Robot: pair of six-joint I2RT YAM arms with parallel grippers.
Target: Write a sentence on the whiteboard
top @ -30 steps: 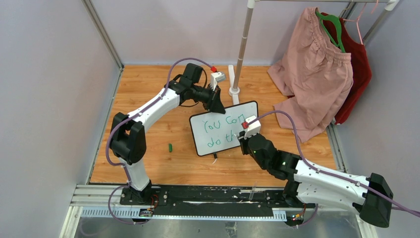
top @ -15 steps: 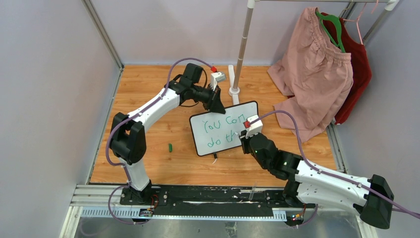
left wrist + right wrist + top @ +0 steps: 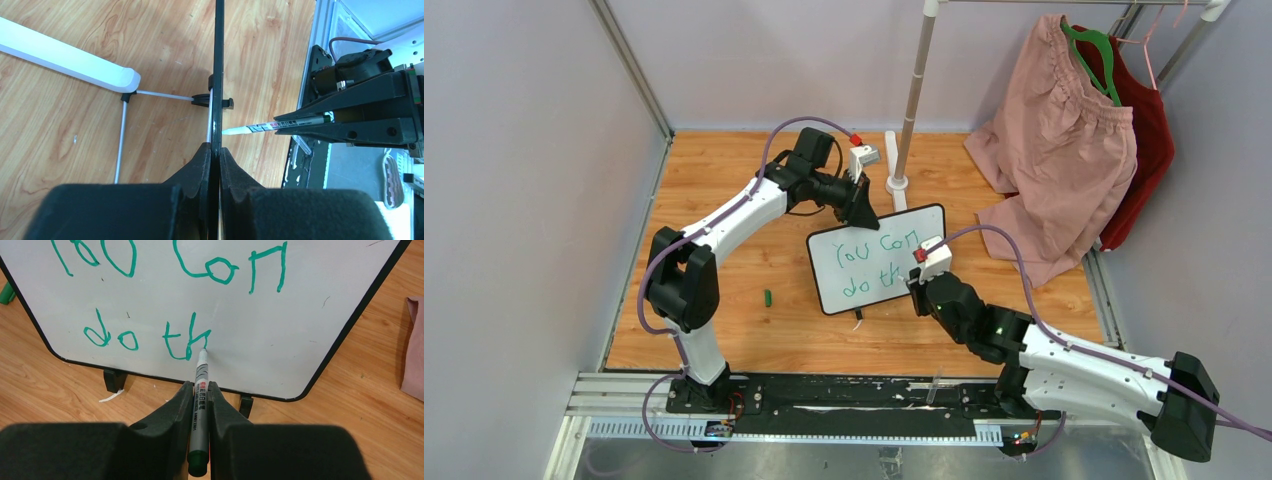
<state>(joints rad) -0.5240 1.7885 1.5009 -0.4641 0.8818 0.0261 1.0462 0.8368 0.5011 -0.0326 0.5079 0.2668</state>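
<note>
Hanging clothes (image 3: 1064,130) near whiteboard (image 3: 874,265); green cap (image 3: 768,297), maybe, apart.

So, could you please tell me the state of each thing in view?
Whiteboard: upright, gripped at its top edge.
Sentence: unfinished, reads "You can do th".
Marker: uncapped, tip on whiteboard.
Left end effector: shut on whiteboard.
Right end effector: shut on marker.
Green cap: lying loose.
Clothes: hanging.
</note>
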